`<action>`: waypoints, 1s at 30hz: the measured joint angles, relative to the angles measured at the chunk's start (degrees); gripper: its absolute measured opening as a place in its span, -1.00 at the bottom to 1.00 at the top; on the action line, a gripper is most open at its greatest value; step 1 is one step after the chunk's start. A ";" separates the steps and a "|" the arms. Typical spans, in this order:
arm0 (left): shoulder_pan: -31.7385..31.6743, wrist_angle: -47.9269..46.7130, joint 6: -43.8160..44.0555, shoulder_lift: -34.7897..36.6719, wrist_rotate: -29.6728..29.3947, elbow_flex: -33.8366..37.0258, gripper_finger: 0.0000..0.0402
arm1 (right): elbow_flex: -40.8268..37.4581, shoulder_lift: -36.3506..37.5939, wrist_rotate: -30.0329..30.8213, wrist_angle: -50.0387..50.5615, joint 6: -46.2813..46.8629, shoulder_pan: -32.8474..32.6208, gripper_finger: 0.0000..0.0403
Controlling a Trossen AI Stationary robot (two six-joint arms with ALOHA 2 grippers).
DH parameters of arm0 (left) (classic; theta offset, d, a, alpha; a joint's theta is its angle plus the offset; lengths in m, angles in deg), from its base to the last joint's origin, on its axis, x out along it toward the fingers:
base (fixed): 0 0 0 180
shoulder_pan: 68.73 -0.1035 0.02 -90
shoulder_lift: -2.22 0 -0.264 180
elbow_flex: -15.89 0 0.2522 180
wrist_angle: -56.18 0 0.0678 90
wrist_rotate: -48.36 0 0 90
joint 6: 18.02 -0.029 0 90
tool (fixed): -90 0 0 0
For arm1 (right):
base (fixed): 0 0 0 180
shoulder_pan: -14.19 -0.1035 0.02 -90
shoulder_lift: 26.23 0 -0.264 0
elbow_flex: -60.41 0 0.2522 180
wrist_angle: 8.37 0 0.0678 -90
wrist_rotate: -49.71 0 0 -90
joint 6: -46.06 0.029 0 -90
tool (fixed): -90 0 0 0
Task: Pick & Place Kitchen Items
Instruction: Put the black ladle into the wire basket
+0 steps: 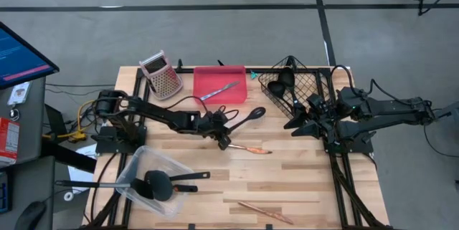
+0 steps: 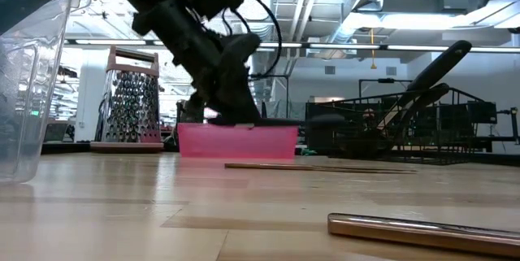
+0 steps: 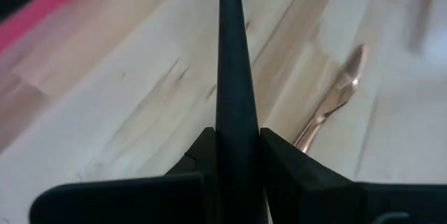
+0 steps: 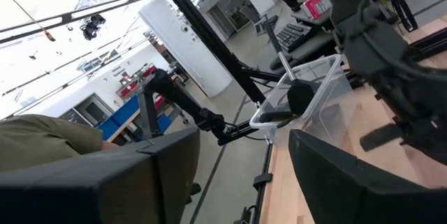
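My left gripper (image 1: 224, 127) is over the table's middle, shut on a black long-handled spoon (image 1: 247, 117) whose bowl (image 1: 257, 112) points toward the wire basket (image 1: 305, 87). A copper-coloured piece (image 1: 252, 149) lies on the table just near of it and also shows in the left wrist view (image 3: 334, 105). My right gripper (image 1: 300, 127) is open and empty beside the basket's near side; its wrist view (image 4: 244, 175) shows the gap between its fingers. More black utensils lie in the basket and in a clear tub (image 1: 153, 180). My left gripper pinches the spoon's handle (image 3: 235, 123) between its two fingers, near the handle's free end. The handle lies about level, at an angle to the fingers. In the low view the fingers (image 2: 237, 113) come slanting down from the table's left.
A red tray (image 1: 220, 84) holding a thin silver piece (image 1: 219, 91) stands at the back middle, and a metal grater (image 1: 162, 75) with a pink top stands to its left. A second copper piece (image 1: 255, 212) lies near the front edge. Bare wood lies in the near right part.
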 joint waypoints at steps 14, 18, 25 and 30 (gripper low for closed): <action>0.00 -0.02 -0.16 14.00 -1.70 -0.07 -0.77 | 0.00 0.00 1.25 0.00 -1.21 0.00 0.10; -0.54 -0.02 -0.20 18.48 -3.48 -0.07 -0.77 | 0.00 0.00 2.11 -0.10 -1.35 0.04 0.10; -1.40 0.19 0.34 25.88 -3.51 -0.07 -0.77 | 0.00 0.02 3.21 -0.20 -1.46 0.02 0.10; -1.42 0.63 1.99 30.93 -3.51 -0.07 -0.77 | 0.00 0.00 3.70 -0.02 -2.02 0.02 0.10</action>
